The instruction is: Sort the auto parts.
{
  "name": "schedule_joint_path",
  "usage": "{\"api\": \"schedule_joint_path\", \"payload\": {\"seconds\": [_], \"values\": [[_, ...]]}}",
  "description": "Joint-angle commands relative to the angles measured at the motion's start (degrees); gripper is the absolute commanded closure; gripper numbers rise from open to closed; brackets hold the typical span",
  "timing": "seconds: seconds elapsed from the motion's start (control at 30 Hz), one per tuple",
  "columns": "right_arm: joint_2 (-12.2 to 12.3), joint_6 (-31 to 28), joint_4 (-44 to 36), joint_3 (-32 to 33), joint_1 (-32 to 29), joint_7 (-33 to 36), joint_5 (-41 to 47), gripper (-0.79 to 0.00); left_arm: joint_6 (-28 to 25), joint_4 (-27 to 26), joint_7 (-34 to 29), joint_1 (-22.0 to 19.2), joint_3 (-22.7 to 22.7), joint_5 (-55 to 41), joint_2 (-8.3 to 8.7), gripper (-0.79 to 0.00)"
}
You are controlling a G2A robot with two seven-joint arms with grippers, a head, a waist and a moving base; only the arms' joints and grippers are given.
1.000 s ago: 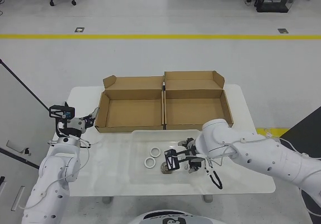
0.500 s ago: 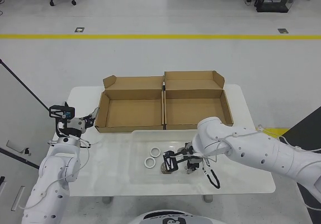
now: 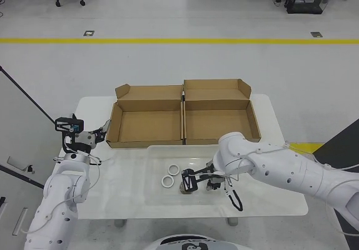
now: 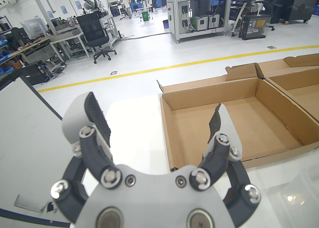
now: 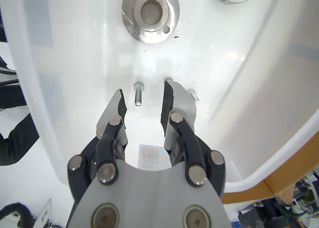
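Right gripper: closing, empty, lined up on bolt standing between fingertips; shank parallel to them, head down. Left gripper: open, well apart.

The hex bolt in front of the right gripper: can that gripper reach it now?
Probably yes: the right gripper is closing with the hex bolt standing on its head between its fingers, nothing over it; the flange lies apart.
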Motion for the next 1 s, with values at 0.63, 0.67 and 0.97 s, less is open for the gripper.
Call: {"api": "schedule_joint_path", "payload": {"seconds": [0.63, 0.67, 0.97], "values": [[0.05, 1.61, 0.05, 0.00, -0.72, 1.62, 0.11, -0.280, 0.00, 0.00, 0.00, 0.00, 0.00, 0.00, 0.00, -0.785], [0.07, 1.76, 0.01, 0.00, -0.77, 1.76, 0.08, -0.271, 0.00, 0.00, 0.00, 0.00, 0.00, 0.00, 0.00, -0.785], [0.02, 2.52, 0.27, 0.00, -1.09, 2.52, 0.58, -0.055, 0.00, 0.00, 0.00, 0.00, 0.00, 0.00, 0.00, -0.785]]}}
